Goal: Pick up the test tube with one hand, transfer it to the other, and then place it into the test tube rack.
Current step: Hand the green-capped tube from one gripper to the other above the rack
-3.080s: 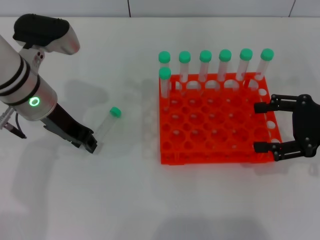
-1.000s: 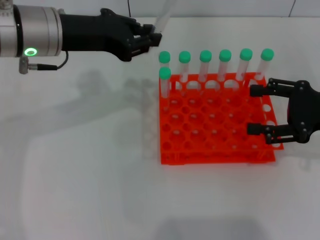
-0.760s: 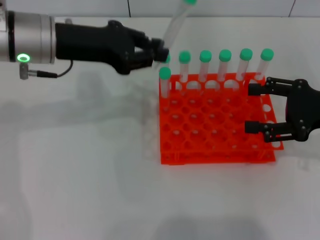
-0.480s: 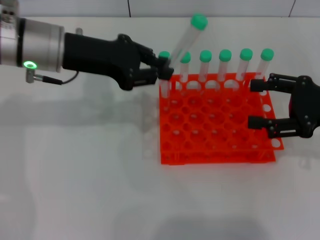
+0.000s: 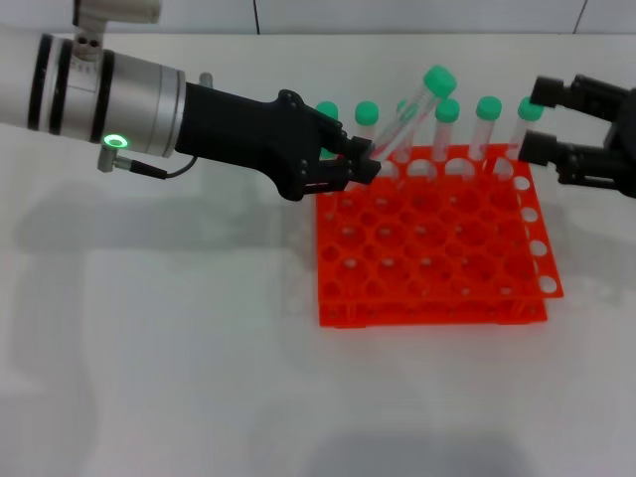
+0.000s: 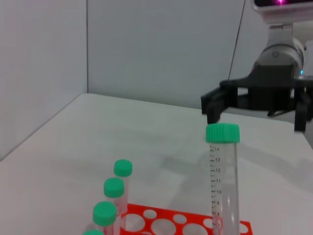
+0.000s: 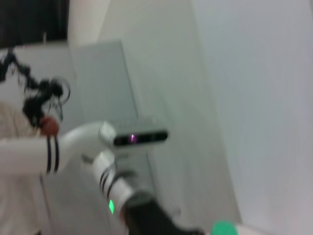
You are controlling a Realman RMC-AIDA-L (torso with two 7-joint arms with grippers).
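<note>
My left gripper [image 5: 365, 161] is shut on the lower end of the test tube [image 5: 405, 121], at the back left corner of the orange-red test tube rack [image 5: 429, 288]. The tube leans to the right, its green cap [image 5: 438, 79] above the back row. In the left wrist view the held test tube [image 6: 223, 181] stands upright in front of the camera. My right gripper [image 5: 535, 120] hovers open at the rack's back right corner, to the right of the cap and apart from it. It also shows beyond the tube, as the right gripper [image 6: 255, 119].
Several green-capped tubes [image 5: 488, 124] stand in the rack's back row, just below the held tube; some of them [image 6: 113, 188] show in the left wrist view. One more stands at the left end of the second row; the other holes of the rack hold nothing. White table [image 5: 159, 358] stretches left and in front.
The left gripper carried the tube up and right to the rack's back left corner, tilting it further right. The right gripper left the rack's right edge and moved to the back right corner.
</note>
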